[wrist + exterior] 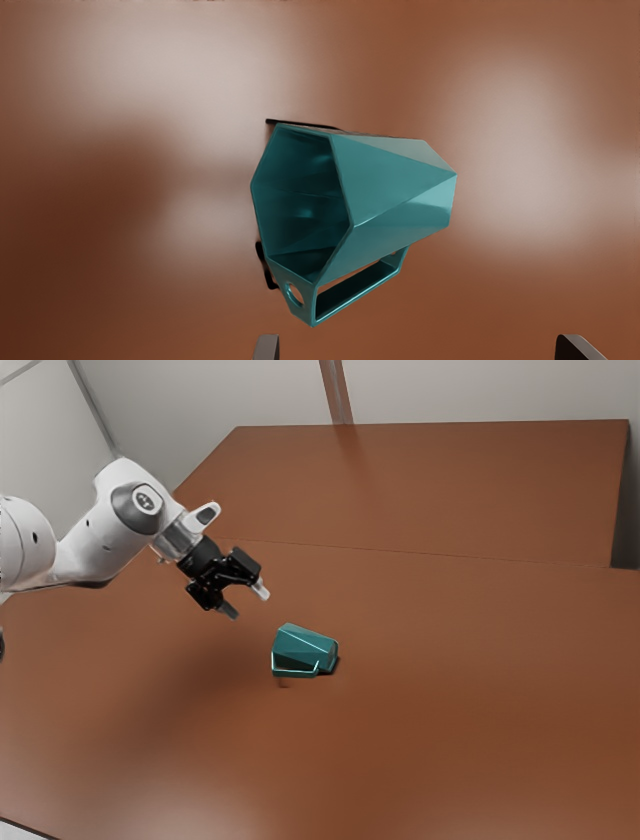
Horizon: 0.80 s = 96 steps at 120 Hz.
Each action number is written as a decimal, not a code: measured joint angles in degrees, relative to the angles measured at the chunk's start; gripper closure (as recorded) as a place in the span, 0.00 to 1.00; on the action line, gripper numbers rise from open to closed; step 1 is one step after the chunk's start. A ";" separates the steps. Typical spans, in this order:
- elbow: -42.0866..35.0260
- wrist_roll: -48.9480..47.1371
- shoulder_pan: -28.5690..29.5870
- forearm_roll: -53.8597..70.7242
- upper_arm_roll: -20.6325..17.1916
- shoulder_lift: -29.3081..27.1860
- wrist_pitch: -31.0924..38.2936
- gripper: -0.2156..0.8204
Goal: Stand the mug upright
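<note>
Although the task wants the mug [305, 650] upright, it lies on its side on the brown desk [450, 710], so the goal is not reached at this moment. Its wide mouth [300, 200] opens toward the exterior view's left, where the arm [110, 540] comes from, and its narrower closed end points toward the exterior view's right. The handle [356, 296] sticks out from the side of the body; whether it touches the desk, I cannot tell. The hand [248, 605] is above the desk, near the mug but apart from it, and its two fingers are spread, with nothing pinched between them. As I judge, the main part of the work is left: the mug must be gripped firmly, turned until the closed end comes under and the mouth looks up, and then be let go so that it stands alone. Of this turning, no result is visible in how the mug lies now. If some attempt was made, one moment cannot tell it. The slanted faces may slip a little between the fingers, so I think the grip needs care.
</note>
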 joint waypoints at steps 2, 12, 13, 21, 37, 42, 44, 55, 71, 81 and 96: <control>-0.13 0.52 0.00 -0.85 0.00 0.51 0.46 0.21; -0.45 3.14 0.20 -4.34 0.00 2.61 2.25 0.21; -0.45 3.44 0.28 -4.74 0.00 2.88 2.39 0.21; -0.53 5.84 0.67 -7.80 0.01 4.71 3.34 0.21; -1.35 10.11 0.77 -11.46 -0.06 6.31 4.46 0.21; -2.13 11.45 0.78 -12.85 -0.11 6.39 4.68 0.21; -2.43 11.99 0.77 -13.43 -0.12 6.43 4.75 0.21; -3.08 14.80 0.78 -15.96 -0.26 7.15 5.10 0.21; -3.20 18.19 0.80 -19.19 -1.16 8.48 5.37 0.21; -3.21 19.95 0.75 -20.83 -2.03 9.30 5.44 0.21; -3.13 22.18 0.76 -22.43 -2.55 9.77 5.27 0.22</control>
